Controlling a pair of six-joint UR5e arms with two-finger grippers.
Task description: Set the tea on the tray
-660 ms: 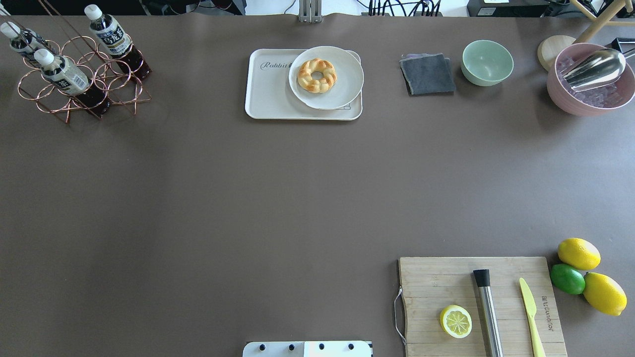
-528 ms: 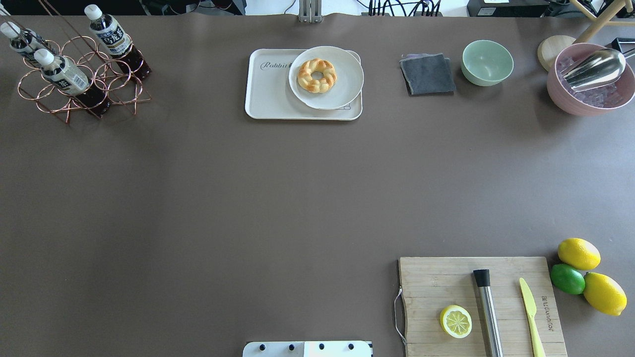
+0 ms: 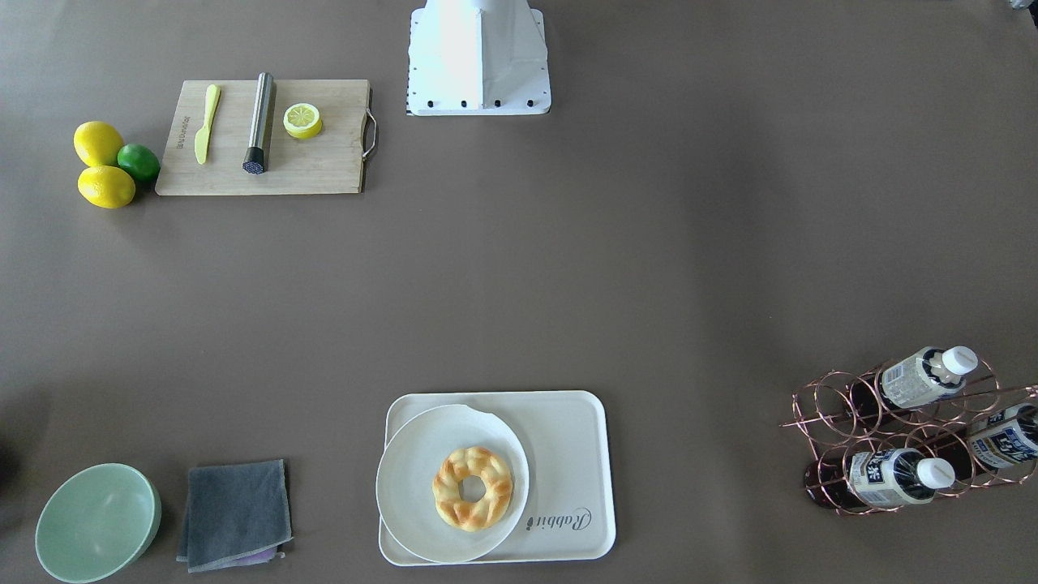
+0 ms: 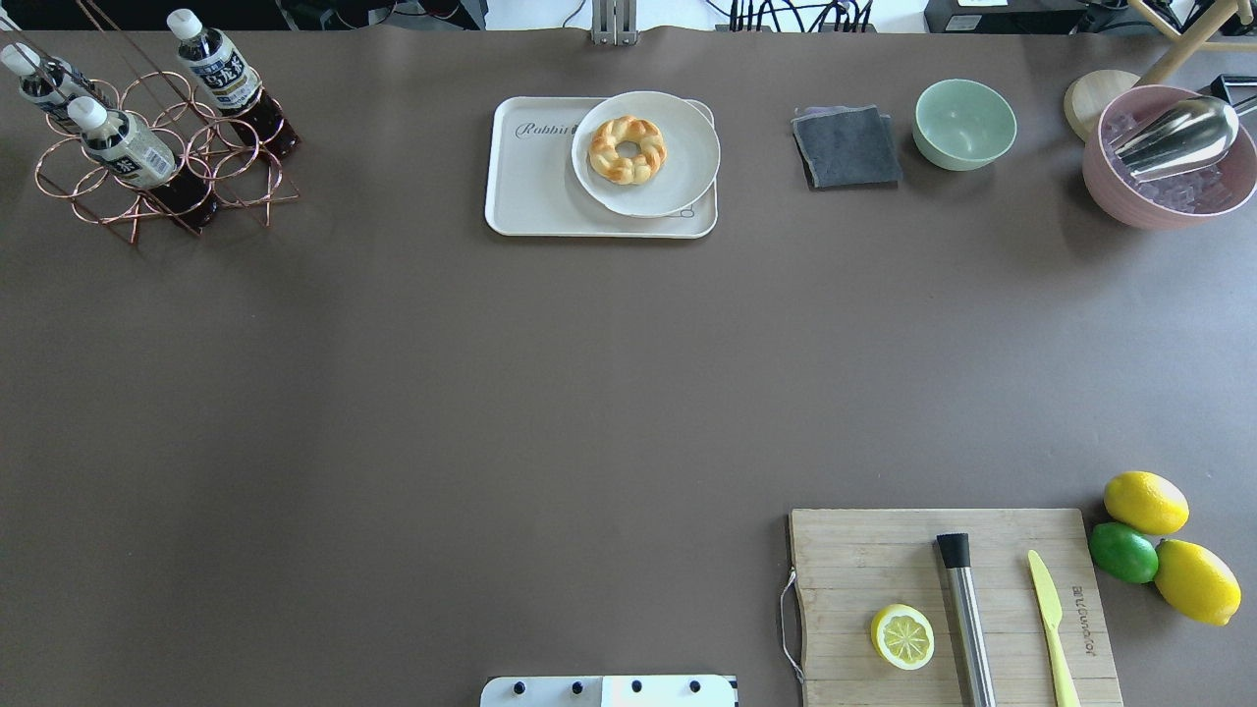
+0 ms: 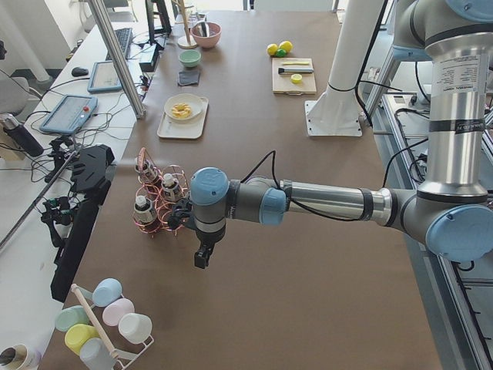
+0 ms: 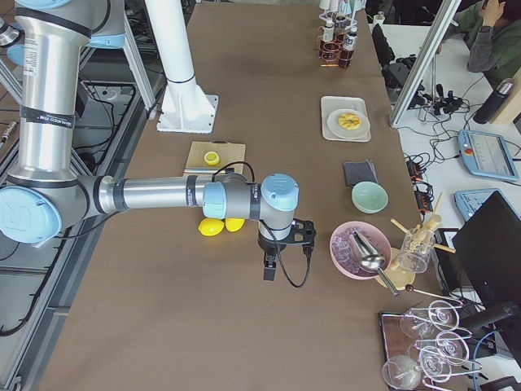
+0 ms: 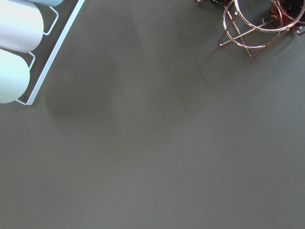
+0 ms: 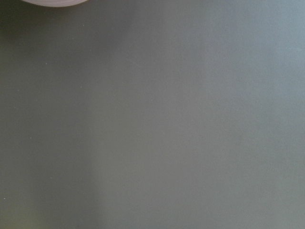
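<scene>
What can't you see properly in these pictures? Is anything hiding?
Left gripper: shows only in the left side view, small; open or shut cannot be told.
Right gripper: likewise, only in the right side view.
One small clear plastic tea bottle with white cap: cut off by the front view's right edge.
Cream-white rectangular tray: its right part is covered by the round white plate in the overhead view.

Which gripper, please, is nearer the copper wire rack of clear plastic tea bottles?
Left. The left gripper hangs beside the copper wire rack; the right gripper is far off, by the pink bowl.
</scene>
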